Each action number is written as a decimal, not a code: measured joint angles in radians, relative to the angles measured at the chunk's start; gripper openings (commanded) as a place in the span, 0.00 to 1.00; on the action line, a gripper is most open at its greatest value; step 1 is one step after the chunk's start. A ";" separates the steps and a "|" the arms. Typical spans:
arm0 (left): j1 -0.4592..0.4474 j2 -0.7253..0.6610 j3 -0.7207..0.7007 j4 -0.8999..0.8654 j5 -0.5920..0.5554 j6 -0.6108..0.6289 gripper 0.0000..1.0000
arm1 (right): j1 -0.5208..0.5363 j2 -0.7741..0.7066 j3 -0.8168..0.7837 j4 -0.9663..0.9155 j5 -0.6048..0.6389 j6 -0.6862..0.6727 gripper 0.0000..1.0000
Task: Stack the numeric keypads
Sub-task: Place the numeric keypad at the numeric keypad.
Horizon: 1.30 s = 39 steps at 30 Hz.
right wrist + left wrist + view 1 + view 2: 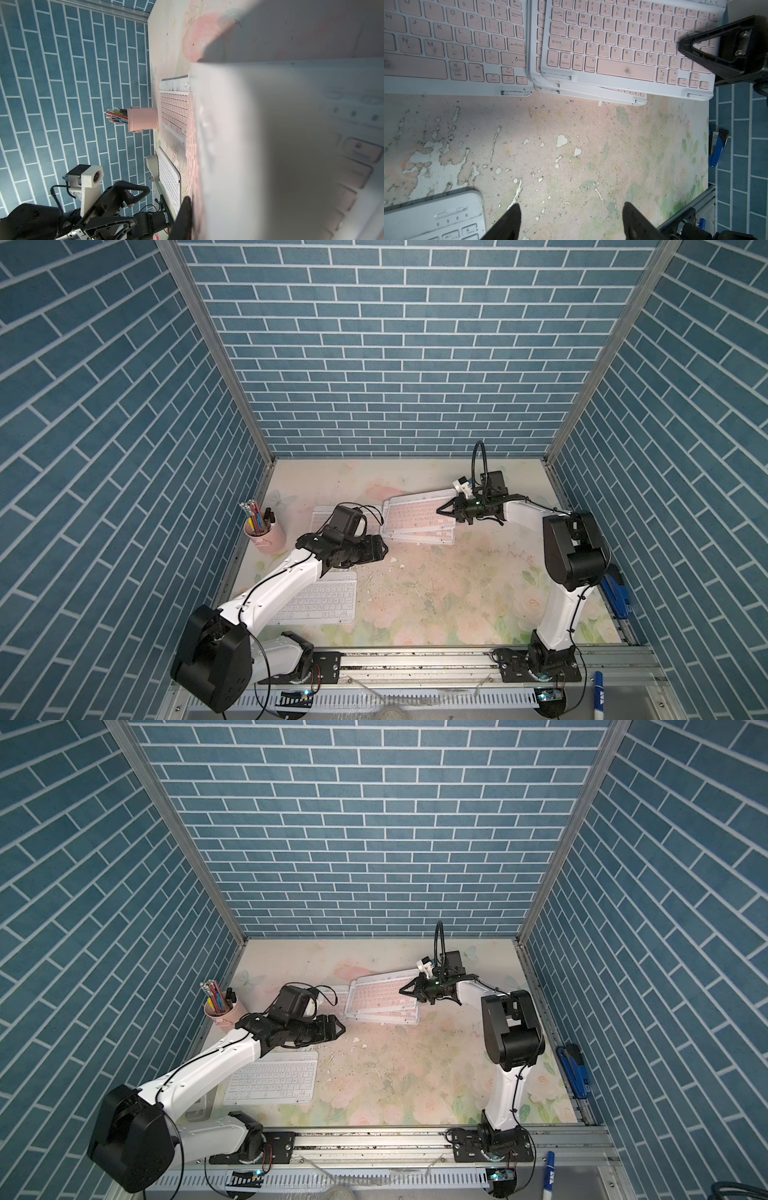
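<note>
Pink stack (419,536), skewed. Right pincer (441,511) at top keypad (415,512) edge; grip cannot be told. Left pincer (571,205) wide open, empty. Recommended: align edges before release.

a pink cup (268,537) of pencils and pens (253,516) stands well to the outer side of the left hand (384,549), against the blue brick wall (124,448). the floral surface (436,593) is chipped white just beside that hand. a blue stapler (619,595) lies much nearer the front than the right hand (442,511), at the surface's edge. a blue marker (599,693) lies nearer the front still, past the front rail (415,662)
</note>
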State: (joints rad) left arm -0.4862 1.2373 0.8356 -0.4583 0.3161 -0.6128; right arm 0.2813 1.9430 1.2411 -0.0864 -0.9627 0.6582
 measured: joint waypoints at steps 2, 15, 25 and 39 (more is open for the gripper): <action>0.000 0.000 0.000 0.000 0.000 0.000 0.78 | 0.000 0.004 0.000 -0.009 0.000 -0.008 0.25; 0.000 0.003 -0.002 0.002 0.000 0.000 0.78 | 0.000 0.025 0.041 -0.074 0.002 -0.038 0.25; 0.000 0.003 -0.016 0.007 0.000 0.000 0.78 | 0.000 0.055 0.071 -0.136 0.025 -0.075 0.27; 0.000 0.003 -0.016 0.007 0.000 0.000 0.78 | 0.000 0.071 0.097 -0.208 0.089 -0.117 0.46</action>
State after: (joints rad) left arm -0.4862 1.2400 0.8192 -0.4511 0.3164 -0.6128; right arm 0.2810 2.0144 1.3384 -0.2939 -0.8734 0.5411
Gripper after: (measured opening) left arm 0.779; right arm 0.438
